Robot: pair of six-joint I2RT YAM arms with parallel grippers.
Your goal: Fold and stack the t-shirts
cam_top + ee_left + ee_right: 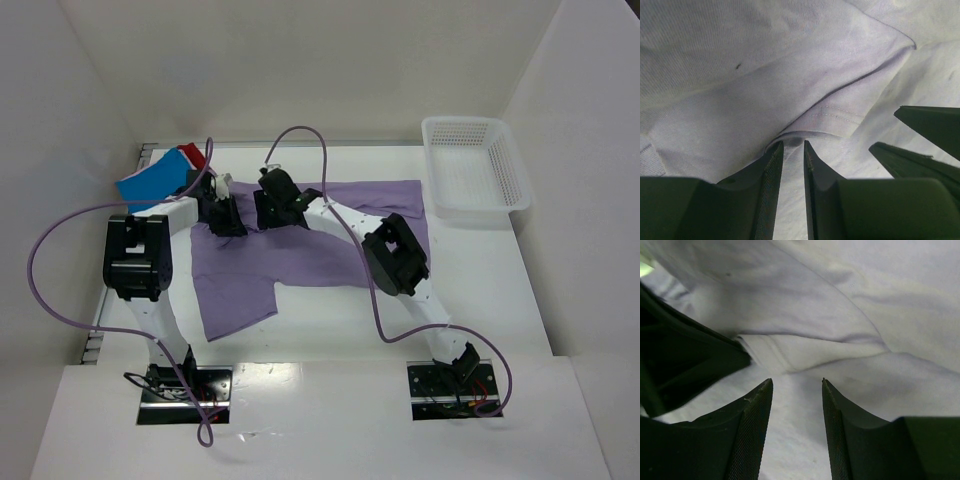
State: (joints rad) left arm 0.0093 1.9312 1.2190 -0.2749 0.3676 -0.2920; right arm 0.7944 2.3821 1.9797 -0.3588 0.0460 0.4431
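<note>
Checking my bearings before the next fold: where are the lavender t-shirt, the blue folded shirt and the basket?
lavender t-shirt (238, 293), top view, near-left part
blue folded shirt (148, 185), top view, middle
basket (478, 209), top view, near wall

White links, black joint blocks on left arm (135, 265) and right arm (400, 262); purple cables (30, 262) looping off black base plates (185, 385); dark mesh-textured fingers (752, 420).

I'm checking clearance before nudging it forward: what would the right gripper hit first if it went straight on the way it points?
The lavender t-shirt: a raised fold of it lies straight ahead of the open right gripper. Depth is unclear, but nothing else seems to stand between.
</note>
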